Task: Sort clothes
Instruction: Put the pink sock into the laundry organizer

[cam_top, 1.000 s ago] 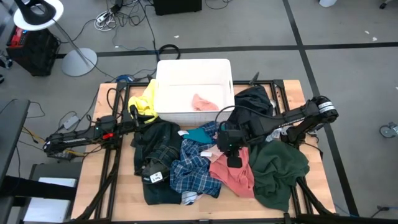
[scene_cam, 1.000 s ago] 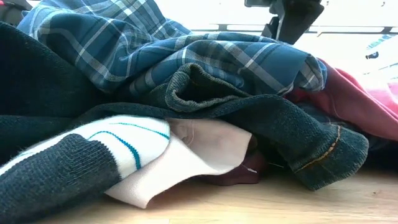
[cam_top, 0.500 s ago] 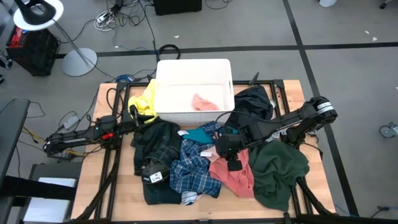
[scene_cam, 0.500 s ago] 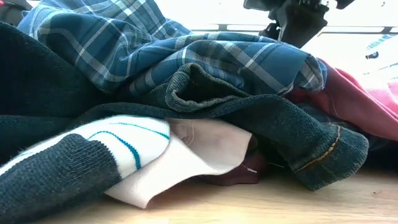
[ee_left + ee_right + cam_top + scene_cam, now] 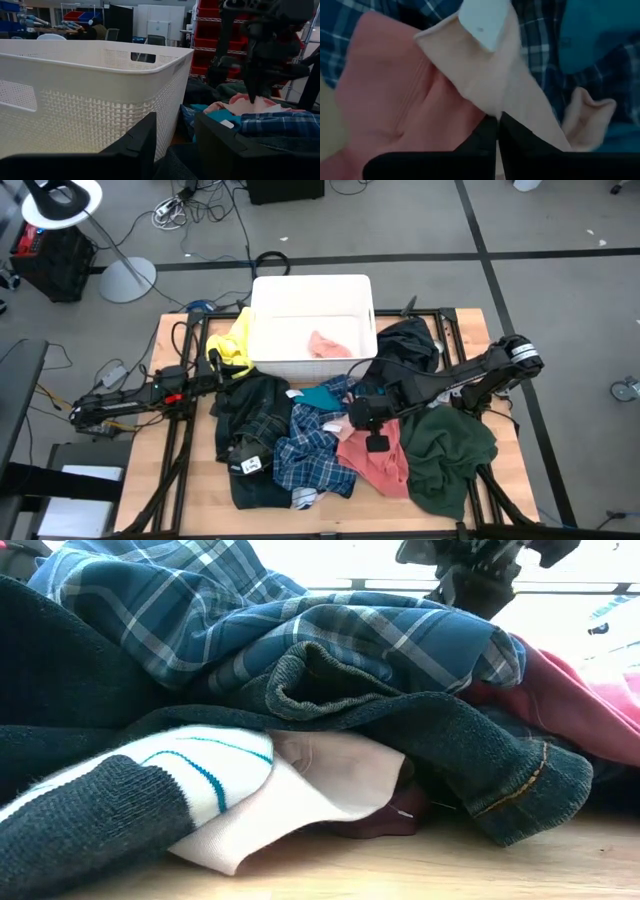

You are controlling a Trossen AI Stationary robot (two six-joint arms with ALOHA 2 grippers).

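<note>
The clothes lie in a heap on the table's middle: blue plaid (image 5: 312, 455), salmon pink (image 5: 378, 468), dark green (image 5: 452, 445), teal (image 5: 322, 396), black (image 5: 405, 340) and yellow (image 5: 236, 345). My right gripper (image 5: 357, 420) stands over the heap's middle, shut on pale pink cloth (image 5: 485, 75). My left gripper (image 5: 175, 142) waits open and level at the table's left, beside the white bin (image 5: 75, 100), with nothing between its fingers. My right gripper pinches a raised fold of the pale pink cloth (image 5: 506, 102) between its two fingers, just below a white label (image 5: 485, 20). The fingers (image 5: 252, 95) come slanting down from above and from the table's right. The cloth still lies on the heap, over the plaid.
The white bin (image 5: 312, 280) stands at the far middle of the table with one pink piece (image 5: 328, 345) inside. In the low view a dark knit garment (image 5: 480, 750) and a white-striped piece (image 5: 190, 765) lie at the near edge. Bare wood (image 5: 185, 480) shows at the near left.
My right gripper has shut on the pale pink cloth at the heap's middle, rolling its wrist a little while staying over the same spot. The clothes have not visibly shifted.
</note>
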